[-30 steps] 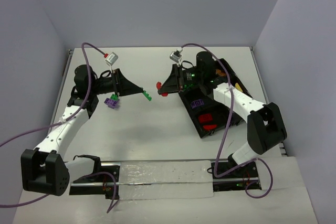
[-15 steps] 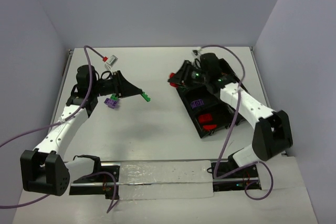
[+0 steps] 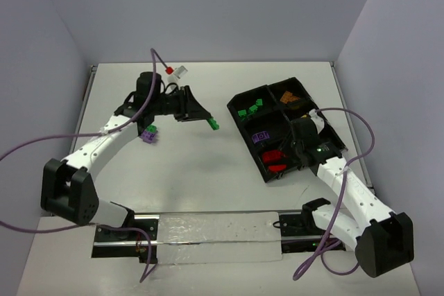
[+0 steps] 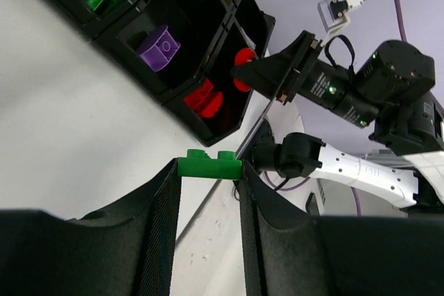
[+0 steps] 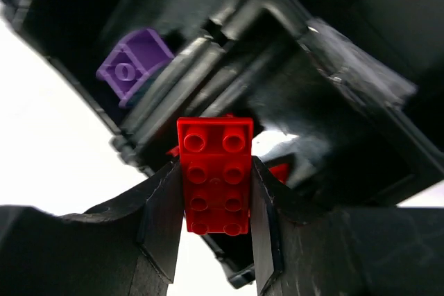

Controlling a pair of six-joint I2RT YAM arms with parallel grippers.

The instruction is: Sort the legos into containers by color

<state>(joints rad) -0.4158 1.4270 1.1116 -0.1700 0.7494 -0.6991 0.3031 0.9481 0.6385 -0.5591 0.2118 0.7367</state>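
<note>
Landmark: the black tray [image 3: 245, 136], divided into compartments; every place below is given from it.
Left claw [image 4: 208, 172]: pinching a green brick [image 4: 209, 166] by its long sides, studs up, just off the tray's left side and near its far-left corner.
Right claw [image 5: 215, 166]: pinching a red brick [image 5: 215, 195] between its pads, over the tray's near end.
Green compartment: the tray's far-left corner, with green bricks [image 3: 248, 110] already inside.
Red compartment: the tray's near end, with red bricks [image 3: 275, 159] inside; a purple brick [image 5: 132, 71] lies in the next compartment toward the far end.
Step in hand: most likely each arm is delivering its brick, red first since it is already over the tray.
Doing it well: centre the red brick past the dividing wall before spreading the claw, and release low so it does not bounce across to the purple one.
Green next: bring it over the tray's left rim and fully inside the far-left corner before letting go.
Risk: low between the arms, as they work at opposite ends of the tray, so neither need clear out first.
Left to sort: purple bricks [image 3: 148, 134] on the table, well left of the tray.
</note>
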